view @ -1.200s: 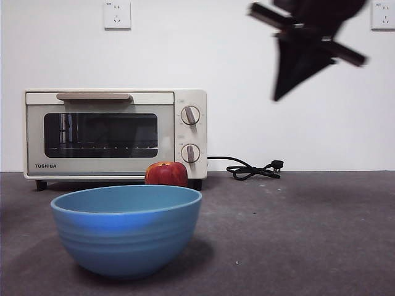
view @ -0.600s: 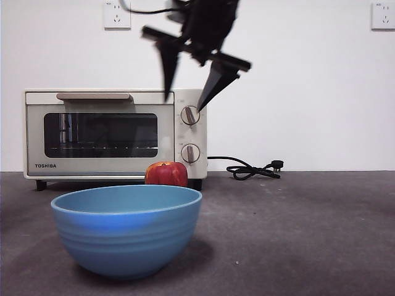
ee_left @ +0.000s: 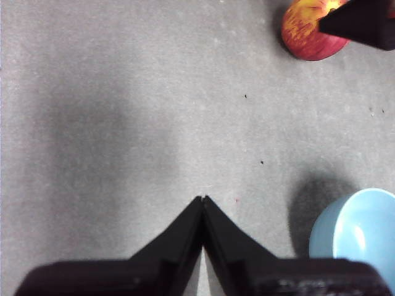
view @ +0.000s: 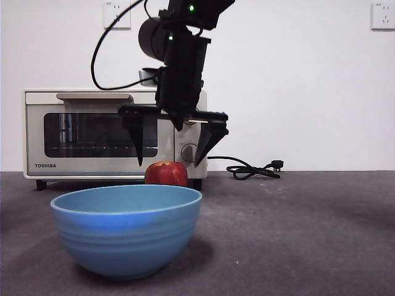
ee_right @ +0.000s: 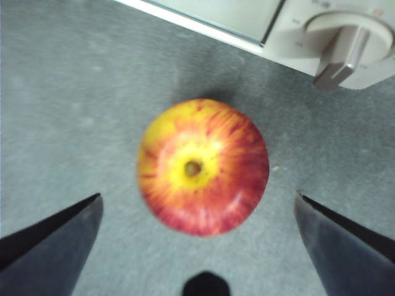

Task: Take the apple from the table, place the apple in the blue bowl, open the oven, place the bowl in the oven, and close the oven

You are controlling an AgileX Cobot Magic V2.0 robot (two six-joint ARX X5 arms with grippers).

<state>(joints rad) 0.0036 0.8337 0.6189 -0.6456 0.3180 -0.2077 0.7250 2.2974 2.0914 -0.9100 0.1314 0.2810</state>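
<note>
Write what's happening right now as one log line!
right gripper: open, above round red-yellow apple | left gripper: shut, waiting | glossy blue bowl: empty | cream-white oven: closed

The bowl [view: 126, 230] hides the apple's [view: 166, 173] base. The right gripper [view: 171, 164] covers part of the oven's [view: 99, 132] door and knobs. The picture's edge cuts the bowl in the left wrist view.

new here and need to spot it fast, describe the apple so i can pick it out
Find the cream oven at the back of the table. Before its knob side, behind the blue bowl, sits the apple, under the open right gripper: the only red-and-yellow thing.
</note>
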